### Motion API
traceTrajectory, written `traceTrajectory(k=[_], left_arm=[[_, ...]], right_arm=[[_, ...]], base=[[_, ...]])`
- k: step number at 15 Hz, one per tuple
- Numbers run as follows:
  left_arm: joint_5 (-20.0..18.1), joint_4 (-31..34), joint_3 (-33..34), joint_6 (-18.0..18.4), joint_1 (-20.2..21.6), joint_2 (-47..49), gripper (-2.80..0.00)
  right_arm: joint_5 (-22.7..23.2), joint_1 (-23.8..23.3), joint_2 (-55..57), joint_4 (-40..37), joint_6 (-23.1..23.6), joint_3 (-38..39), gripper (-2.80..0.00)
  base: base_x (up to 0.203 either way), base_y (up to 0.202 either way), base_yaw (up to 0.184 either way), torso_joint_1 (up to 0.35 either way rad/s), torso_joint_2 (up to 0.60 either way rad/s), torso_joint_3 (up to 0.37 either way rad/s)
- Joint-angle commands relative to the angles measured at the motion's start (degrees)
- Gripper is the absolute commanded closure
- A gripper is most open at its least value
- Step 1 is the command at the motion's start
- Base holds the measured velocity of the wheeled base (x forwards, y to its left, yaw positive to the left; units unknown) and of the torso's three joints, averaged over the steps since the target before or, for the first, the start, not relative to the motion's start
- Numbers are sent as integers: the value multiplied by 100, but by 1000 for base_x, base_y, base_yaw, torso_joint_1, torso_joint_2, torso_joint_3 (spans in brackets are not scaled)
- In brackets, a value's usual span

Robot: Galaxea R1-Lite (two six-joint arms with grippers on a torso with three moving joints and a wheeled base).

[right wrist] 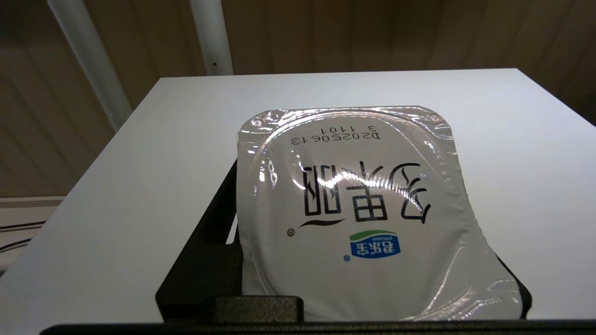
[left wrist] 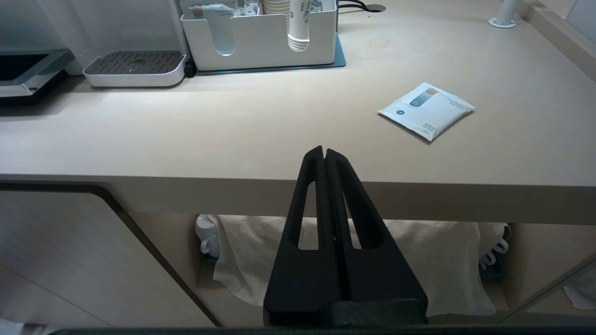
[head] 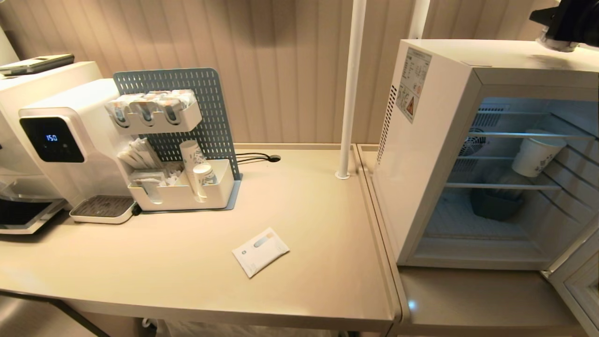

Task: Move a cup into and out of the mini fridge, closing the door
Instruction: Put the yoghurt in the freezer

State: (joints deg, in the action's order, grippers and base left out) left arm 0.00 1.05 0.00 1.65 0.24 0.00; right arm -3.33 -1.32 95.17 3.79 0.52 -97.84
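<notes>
The cup [right wrist: 368,209] sits on top of the mini fridge [head: 435,154]. Seen from my right wrist: white, wide flanged rim, shiny sealed foil lid with large dark characters, a small blue-green logo and a printed date code. Body hidden under the lid.

My right gripper [right wrist: 372,260] is over the fridge top with a dark finger [right wrist: 209,251] on either side of the cup, below the flange. Jaws partly spread around the cup; whether they already press on it I cannot tell. In the head view only a dark bit of this arm shows above the fridge's top.

My left gripper [left wrist: 325,156] hangs parked in front of the counter [left wrist: 233,139] edge, well left of the fridge, jaws pressed together, holding nothing.

Fridge stands open, the door [head: 578,281] swung out to its lower right. Inside: wire shelves, round fan at the back, a patterned paper cup [head: 537,153] lying tilted on the upper shelf, a dark bowl-like thing [head: 496,203] below.

Left of the fridge on the counter: flat white packet [head: 260,251], white organizer [head: 187,187] with paper cups and sachets.
</notes>
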Motion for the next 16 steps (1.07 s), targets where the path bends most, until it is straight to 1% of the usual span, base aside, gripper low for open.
traceTrajectory(k=[1, 3, 7, 12, 13, 16], left_arm=[[0, 1, 0, 2, 2, 9, 0], [9, 1, 0, 2, 2, 9, 0], [0, 1, 0, 2, 2, 9, 0], [0, -8, 9, 2, 2, 9, 0], [0, -8, 7, 2, 2, 9, 0], [0, -8, 1, 2, 2, 9, 0]], right_arm=[[-1, 0, -126, -1, 0, -7, 0], [-3, 0, -285, -31, 4, 64, 0], [27, 51, -1145, -692, -3, 312, 0], [-35, 147, -2881, -1327, -33, 1308, 0], [-108, 174, -3276, -1473, -72, 1548, 0], [-653, 302, -4376, -1852, -262, 2512, 0]], base=[[0, 0, 0, 0, 0, 0], [0, 0, 0, 0, 0, 0], [0, 0, 0, 0, 0, 0], [0, 0, 0, 0, 0, 0], [0, 0, 0, 0, 0, 0], [0, 0, 0, 0, 0, 0]])
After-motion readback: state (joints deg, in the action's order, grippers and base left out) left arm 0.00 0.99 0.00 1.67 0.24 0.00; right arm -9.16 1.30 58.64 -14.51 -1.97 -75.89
